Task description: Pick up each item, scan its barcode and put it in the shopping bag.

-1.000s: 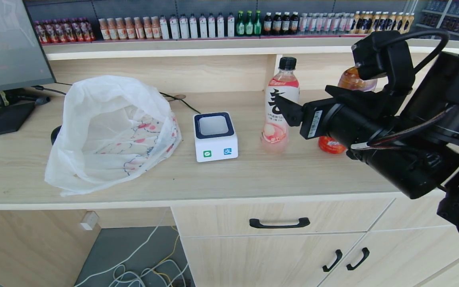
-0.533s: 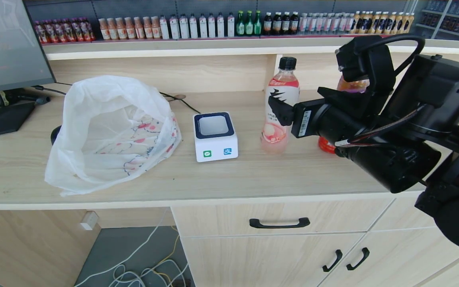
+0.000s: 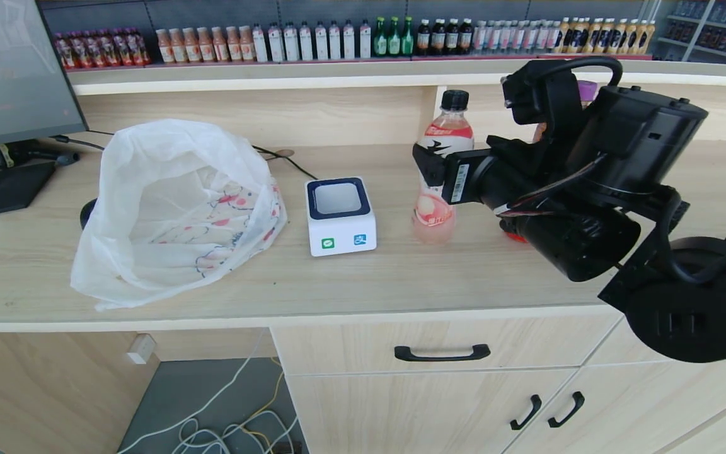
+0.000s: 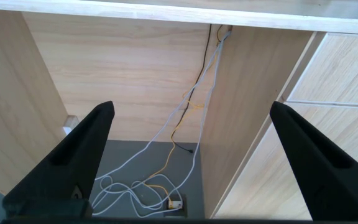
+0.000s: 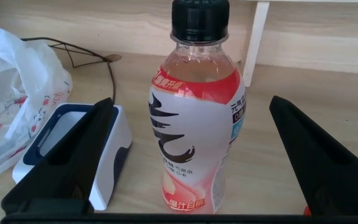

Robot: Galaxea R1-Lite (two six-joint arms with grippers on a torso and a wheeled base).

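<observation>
Right gripper (image 5: 194, 171) spread wide, nothing held. A dark finger at each lower corner of the right wrist frame, with the pink drink bottle (image 5: 197, 118) upright in the gap at centre frame, touching neither finger by the look of it. Left gripper (image 4: 188, 165) likewise spread and empty, low beside the cabinet, facing loose cables (image 4: 166, 180) on the floor.

Step in hand, most likely: closing on the bottle for the first pick. Advance level until the fingers flank the labelled body, not the tapered neck under the black cap. Keep the bottle centred so as to meet it with both pads together; otherwise a risk of tipping something this tall and narrow. Squeeze gently, the thin plastic probably yielding. Lift straight up before swinging left. Turn the barcode side toward the scanner (image 3: 339, 214), the white box with a dark-rimmed window at mid-frame in the head view, just left of the bottle.

From the wrist: label, cap and the spacing to each finger, close up. From the head: the wider layout. Shopping bag (image 3: 174, 208) slumped open at centre left on the counter (image 3: 401, 284), beyond the scanner. A red-based second bottle (image 3: 508, 236) largely hidden behind the right arm. Barcode position: cannot tell from either.
</observation>
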